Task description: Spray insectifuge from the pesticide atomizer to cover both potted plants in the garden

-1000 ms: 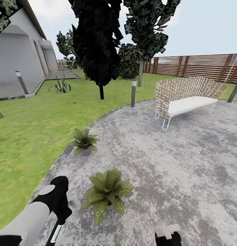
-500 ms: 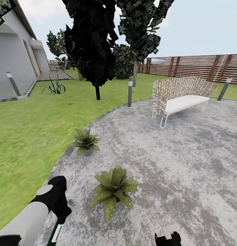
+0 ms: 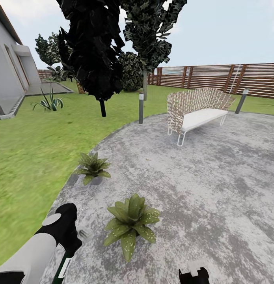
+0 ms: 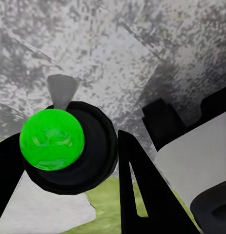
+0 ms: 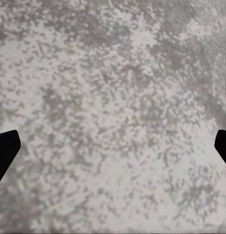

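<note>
L gripper (image 3: 65, 252) sits low at the robot's left side, jaws closed on the atomizer (image 3: 62, 267); its dark green body w/ white label hangs below the black wrist, just beside the near plant. In the L wrist view the bottle (image 4: 69, 146) shows end-on, black round body between the dark fingers (image 4: 137, 190), w/ a bright green ball on it whose purpose I can't tell, grey nozzle poking toward the patio. Held that way prob. so the nozzle faces ground-level foliage, since both plants are low.

Near plant (image 3: 131, 225) stands on the patio (image 3: 200, 185), close ahead and a bit right of the L gripper. Far plant (image 3: 91, 167) sits at the patio edge where paving meets lawn (image 3: 30, 157), well apart from the near one. Both on the robot's left-front, so carrying the bottle in the L arm makes sense: short reach, no crossing over.

R gripper (image 3: 194, 274) barely peeks in at the lower edge. In the R wrist view its fingertips (image 5: 5, 148) stand wide apart w/ bare paving between them: jaws open, empty, parked out of the way.

Judgement: pickup done, spraying not yet visible. Next step likely needs the nozzle aimed at the near plant first, then a move toward the far one. Bench (image 3: 198, 110) and fence (image 3: 231, 79) lie well beyond, irrelevant.
</note>
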